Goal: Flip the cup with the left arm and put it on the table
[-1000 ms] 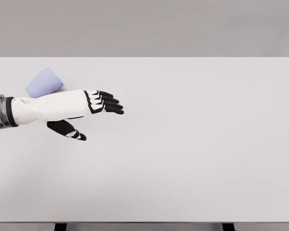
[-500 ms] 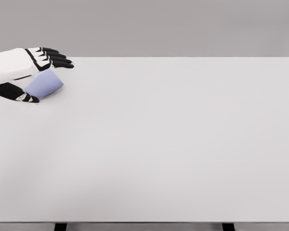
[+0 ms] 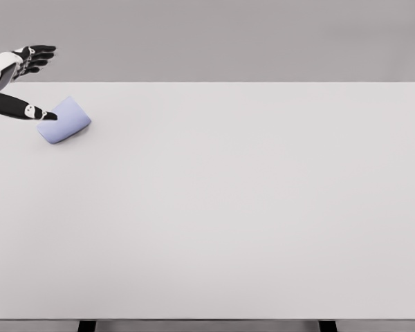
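Note:
A pale lavender cup point(image 3: 63, 121) lies on its side near the far left of the white table point(image 3: 235, 207). My left hand point(image 3: 38, 79) hovers at the picture's upper left edge, above and just left of the cup. It is open: the fingers point(image 3: 36, 55) are spread out past the table's far edge. The thumb point(image 3: 24, 109) reaches down, with its tip close to the cup's upper left end. Nothing is held. Most of the arm is cut off by the left edge of the picture. The right arm does not show.
The table's far edge runs just behind the cup, and the left edge is close beside it. Two dark table legs point(image 3: 86, 326) show under the near edge. A plain grey wall lies behind.
My left hand has swung from in front of the cup, up and back to the left, passing over it. It now sits higher and further left. The cup has not moved.

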Controlling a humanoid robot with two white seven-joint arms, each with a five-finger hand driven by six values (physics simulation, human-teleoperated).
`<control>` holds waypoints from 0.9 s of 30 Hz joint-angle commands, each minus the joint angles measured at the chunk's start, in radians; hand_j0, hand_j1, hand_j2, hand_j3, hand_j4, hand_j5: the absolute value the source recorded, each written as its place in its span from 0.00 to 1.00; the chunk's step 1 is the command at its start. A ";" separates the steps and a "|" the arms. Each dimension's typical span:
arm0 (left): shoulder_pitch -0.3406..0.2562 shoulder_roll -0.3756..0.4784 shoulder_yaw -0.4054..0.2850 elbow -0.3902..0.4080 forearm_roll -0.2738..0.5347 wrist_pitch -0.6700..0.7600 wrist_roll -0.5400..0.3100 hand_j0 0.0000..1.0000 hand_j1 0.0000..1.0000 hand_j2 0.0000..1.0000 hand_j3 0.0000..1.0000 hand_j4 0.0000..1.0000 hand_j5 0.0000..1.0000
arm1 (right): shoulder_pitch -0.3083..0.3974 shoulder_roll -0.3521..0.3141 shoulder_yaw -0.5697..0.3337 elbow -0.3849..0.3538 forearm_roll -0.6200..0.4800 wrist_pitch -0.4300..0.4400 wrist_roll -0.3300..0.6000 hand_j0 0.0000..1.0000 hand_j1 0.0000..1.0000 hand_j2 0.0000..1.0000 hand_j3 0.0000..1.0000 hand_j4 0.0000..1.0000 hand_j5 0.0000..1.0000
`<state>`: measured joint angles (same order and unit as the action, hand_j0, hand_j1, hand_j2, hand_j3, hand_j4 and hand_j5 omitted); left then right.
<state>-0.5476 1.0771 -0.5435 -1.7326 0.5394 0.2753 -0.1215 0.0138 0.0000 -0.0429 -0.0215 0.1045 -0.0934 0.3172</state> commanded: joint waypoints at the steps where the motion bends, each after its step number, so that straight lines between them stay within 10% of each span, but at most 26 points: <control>1: 0.002 -0.020 -0.090 -0.010 0.089 0.091 0.270 1.00 1.00 1.00 1.00 1.00 1.00 | 0.000 0.000 0.000 0.000 0.000 0.000 0.000 1.00 1.00 1.00 1.00 1.00 1.00; 8: -0.028 -0.029 -0.092 -0.030 0.062 0.317 0.249 0.99 0.99 0.99 0.99 0.99 0.99 | 0.000 0.000 0.000 0.000 0.000 0.000 0.000 1.00 1.00 1.00 1.00 1.00 1.00; 14: -0.092 -0.101 -0.093 0.001 -0.093 0.336 -0.033 0.99 0.99 0.99 0.99 0.99 0.99 | 0.000 0.000 0.000 0.000 0.000 0.000 0.000 1.00 1.00 1.00 1.00 1.00 1.00; 19: -0.172 -0.256 -0.164 0.105 -0.200 0.336 -0.041 1.00 1.00 1.00 1.00 1.00 1.00 | 0.000 0.000 0.000 0.000 0.000 0.000 0.000 1.00 1.00 1.00 1.00 1.00 1.00; 27: -0.199 -0.273 -0.167 0.182 -0.256 0.336 -0.033 1.00 1.00 1.00 1.00 1.00 1.00 | 0.000 0.000 0.000 0.000 0.000 0.000 0.000 1.00 1.00 1.00 1.00 1.00 1.00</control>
<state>-0.7562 0.8128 -0.7091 -1.5736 0.3089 0.6113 -0.1550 0.0138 0.0000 -0.0429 -0.0214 0.1045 -0.0934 0.3172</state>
